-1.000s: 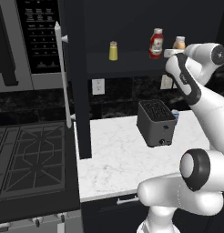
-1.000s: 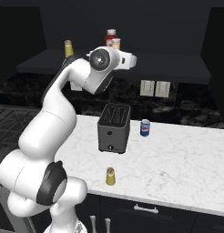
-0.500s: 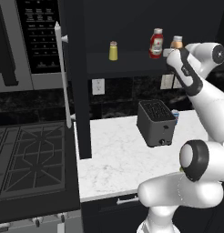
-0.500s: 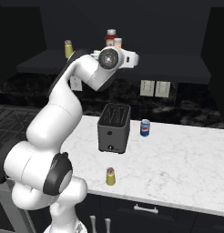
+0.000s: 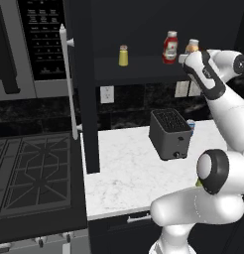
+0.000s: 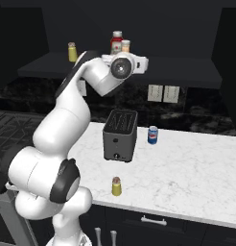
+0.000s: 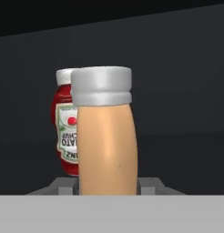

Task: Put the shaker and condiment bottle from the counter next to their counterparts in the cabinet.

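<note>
Condiment bottle (image 7: 106,136) sits pinched in the gripper (image 7: 107,184) at the cabinet (image 5: 144,30) shelf, with the ketchup bottle (image 7: 64,132) at its 9 o'clock. Best practice, I judge: lower it upright, then release without nudging the ketchup. Count: two bottles, two shakers, shaker (image 6: 117,186) on the counter (image 6: 187,173), its twin (image 5: 123,55) shelved, one toaster (image 6: 121,135), one can (image 6: 152,135).

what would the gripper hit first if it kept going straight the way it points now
Probably the red ketchup bottle with a white label, right behind the orange-tan squeeze bottle with a white cap held in the gripper; the gap between them is unclear.
</note>
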{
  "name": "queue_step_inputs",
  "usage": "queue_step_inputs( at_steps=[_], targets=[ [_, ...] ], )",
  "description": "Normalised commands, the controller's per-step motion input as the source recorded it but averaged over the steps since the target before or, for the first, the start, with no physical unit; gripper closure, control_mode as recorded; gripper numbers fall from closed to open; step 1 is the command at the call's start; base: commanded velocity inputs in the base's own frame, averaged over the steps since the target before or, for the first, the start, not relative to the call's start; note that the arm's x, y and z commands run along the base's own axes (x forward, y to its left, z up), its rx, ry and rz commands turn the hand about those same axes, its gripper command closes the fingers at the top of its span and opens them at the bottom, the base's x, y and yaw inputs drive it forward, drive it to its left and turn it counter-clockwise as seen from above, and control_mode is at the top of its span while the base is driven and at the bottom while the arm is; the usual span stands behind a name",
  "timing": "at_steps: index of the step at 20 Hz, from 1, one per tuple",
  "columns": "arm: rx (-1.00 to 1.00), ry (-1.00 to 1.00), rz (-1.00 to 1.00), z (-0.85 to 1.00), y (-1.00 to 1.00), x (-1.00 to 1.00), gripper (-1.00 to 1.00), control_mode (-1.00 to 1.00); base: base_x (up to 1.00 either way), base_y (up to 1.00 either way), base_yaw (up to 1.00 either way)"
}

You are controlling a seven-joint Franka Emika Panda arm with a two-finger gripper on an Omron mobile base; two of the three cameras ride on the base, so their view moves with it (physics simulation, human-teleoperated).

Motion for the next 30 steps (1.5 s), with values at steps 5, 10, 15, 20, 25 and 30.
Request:
queue_step_inputs(
  at_steps=[5,10,15,20,25,30],
  targets=[
    [-0.01,-0.11,0.04,-0.61,0.0,0.4,1.0,-1.0,0.0,0.0,0.0],
    [0.0,-0.01,0.02,-0.37,0.0,0.41,1.0,-1.0,0.0,0.0,0.0],
    [0.0,0.0,0.0,-0.35,0.0,0.35,1.0,-1.0,0.0,0.0,0.0],
    [-0.01,0.0,0.0,-0.33,0.01,0.02,-1.0,-1.0,0.0,0.0,0.0],
    [0.0,-0.02,0.0,0.0,0.0,-0.52,-1.0,-1.0,0.0,0.0,0.0],
    [0.0,-0.07,0.0,0.0,0.0,-0.8,-1.0,-1.0,0.0,0.0,0.0]
  ],
)
